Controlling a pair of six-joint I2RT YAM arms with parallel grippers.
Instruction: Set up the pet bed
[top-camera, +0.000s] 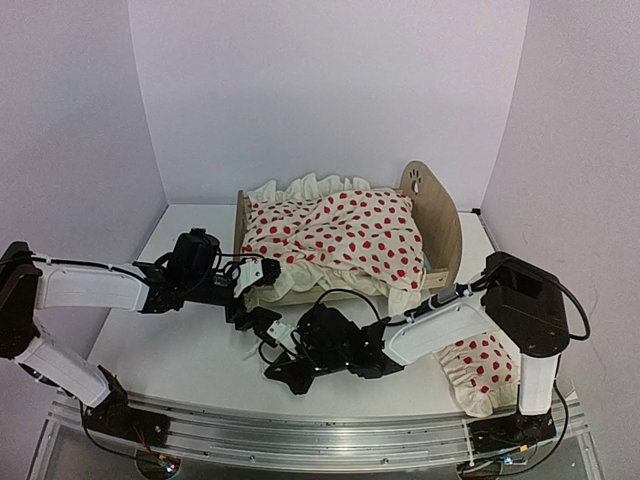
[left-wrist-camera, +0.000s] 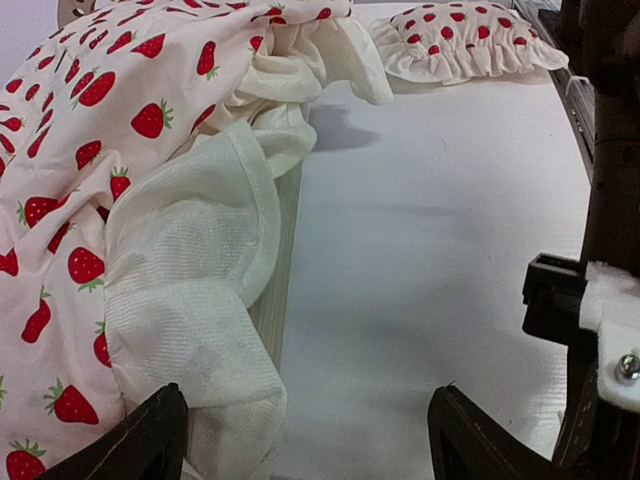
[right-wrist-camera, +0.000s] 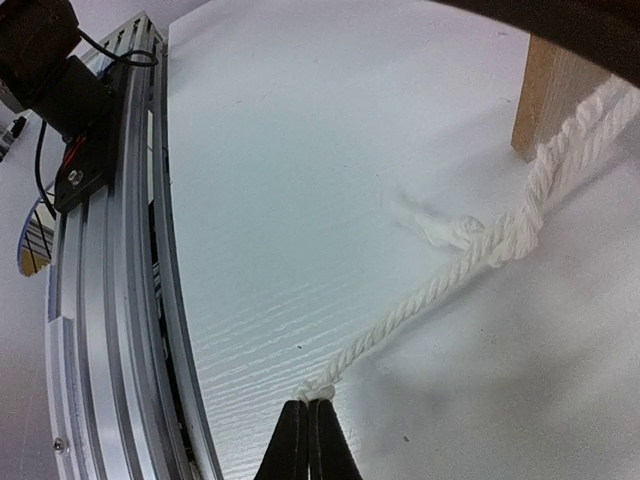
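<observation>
Right tool (right-wrist-camera: 308, 404), shut, touches white rope (right-wrist-camera: 400, 318) seen mostly wrist-side.

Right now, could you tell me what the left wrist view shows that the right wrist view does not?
Only the left wrist view: the strawberry blanket, the pillow and the open left gripper. Only the right wrist view: a white rope, a wooden bed leg, the metal rail and the right gripper shut on the rope's end. Both: the white table.
</observation>
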